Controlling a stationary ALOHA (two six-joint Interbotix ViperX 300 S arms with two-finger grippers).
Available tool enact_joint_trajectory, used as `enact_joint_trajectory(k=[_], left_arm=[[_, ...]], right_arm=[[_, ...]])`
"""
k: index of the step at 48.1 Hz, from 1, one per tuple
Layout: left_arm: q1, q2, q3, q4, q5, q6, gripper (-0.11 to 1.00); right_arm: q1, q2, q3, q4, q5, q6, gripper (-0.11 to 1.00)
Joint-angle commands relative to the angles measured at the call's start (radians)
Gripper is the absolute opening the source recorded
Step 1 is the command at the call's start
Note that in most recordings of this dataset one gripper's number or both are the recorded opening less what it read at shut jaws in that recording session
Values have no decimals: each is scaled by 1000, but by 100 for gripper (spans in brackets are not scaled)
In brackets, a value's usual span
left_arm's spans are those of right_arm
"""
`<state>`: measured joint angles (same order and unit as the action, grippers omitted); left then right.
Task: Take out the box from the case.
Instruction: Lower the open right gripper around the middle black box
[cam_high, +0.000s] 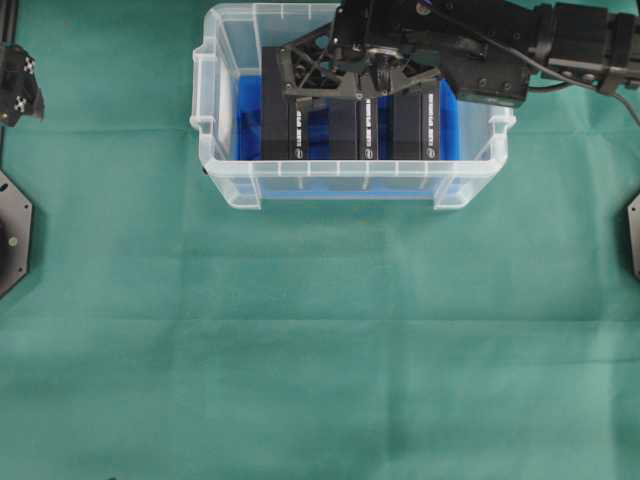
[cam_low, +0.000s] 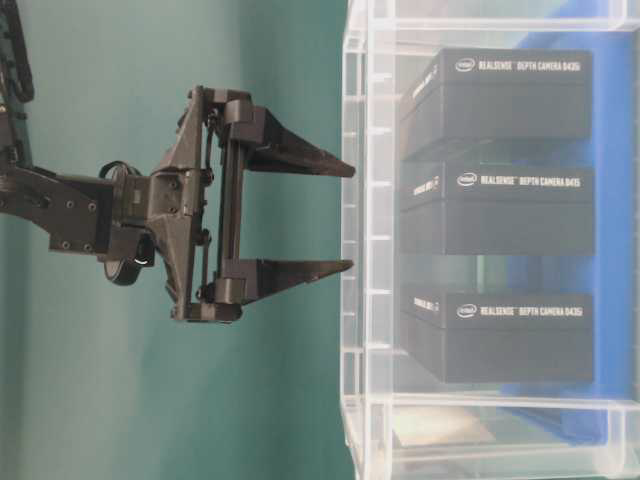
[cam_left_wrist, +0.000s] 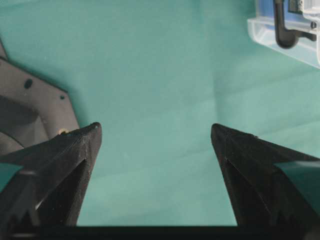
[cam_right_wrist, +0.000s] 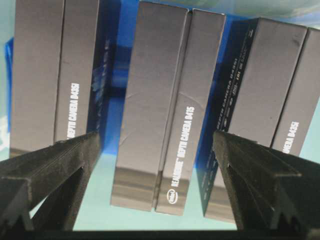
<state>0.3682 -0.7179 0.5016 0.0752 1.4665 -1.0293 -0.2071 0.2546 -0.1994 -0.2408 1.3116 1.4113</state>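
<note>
Right wrist view: wide-open jaws straddling middle box (cam_right_wrist: 165, 110) inside case (cam_high: 350, 180).

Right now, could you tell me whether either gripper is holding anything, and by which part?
Nothing is held: the right gripper hangs open over the middle box, the left gripper open over the cloth.

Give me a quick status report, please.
Right hand open above middle box. Left hand open, off to the side. Three boxes upright in case. Nothing blocking.
</note>
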Motion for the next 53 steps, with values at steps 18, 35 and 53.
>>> enact_joint_trajectory(k=[18,35,53], left_arm=[[3,2,-9,5,-5,0,90],[3,0,-9,5,-5,0,90],[3,0,-9,5,-5,-2,90]], right_arm=[[-9,-17,43,-6,-58,2,95],[-21,-17,83,-8,-110,2,95],[-31,-11,120,-8,-158,2,95]])
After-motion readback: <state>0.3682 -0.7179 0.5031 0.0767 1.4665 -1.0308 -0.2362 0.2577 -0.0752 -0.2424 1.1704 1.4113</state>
